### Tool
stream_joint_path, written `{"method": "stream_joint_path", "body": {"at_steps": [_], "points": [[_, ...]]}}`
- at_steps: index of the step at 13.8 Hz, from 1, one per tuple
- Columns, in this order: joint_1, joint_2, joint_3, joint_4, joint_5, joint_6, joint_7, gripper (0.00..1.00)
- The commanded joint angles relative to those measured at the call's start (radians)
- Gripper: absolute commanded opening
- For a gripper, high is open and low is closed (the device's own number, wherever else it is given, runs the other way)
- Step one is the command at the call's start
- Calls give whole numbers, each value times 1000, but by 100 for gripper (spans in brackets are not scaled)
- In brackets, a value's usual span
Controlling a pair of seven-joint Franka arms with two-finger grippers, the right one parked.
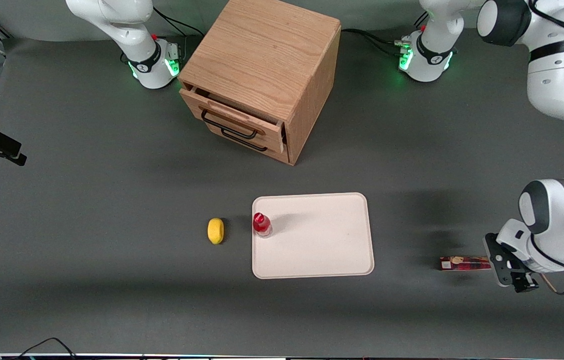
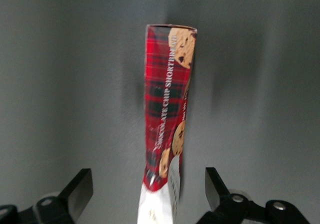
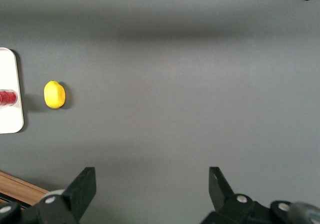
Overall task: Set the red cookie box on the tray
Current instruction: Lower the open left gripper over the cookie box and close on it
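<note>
The red cookie box [image 2: 167, 114] lay on the tabletop [image 1: 111, 200], well apart from the tray [image 1: 322, 250]. The end effector [image 2: 149, 191] straddled it wide, ungrasped; everything remained.

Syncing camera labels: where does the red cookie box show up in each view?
Front view: red cookie box lies on the grey table toward the working arm's end, apart from the tray, one end under the gripper.
Left wrist view: box between the open fingers.
Right wrist view: not in it.
Shared landmark: the grey table.
</note>
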Motion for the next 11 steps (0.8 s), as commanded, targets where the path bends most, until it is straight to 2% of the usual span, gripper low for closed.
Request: {"method": "stream_joint_path", "body": {"at_steps": [1,4,8,9,11], "points": [[-14,16,21,6,-23,18,25,100],[-13,36,21,-2,-30,57,25,100],[-11,57,25,-39,-98,113,14,97],[-11,60,27,-40,-99,118,15,90],[-10,59,28,-40,-96,114,31,58]]}}
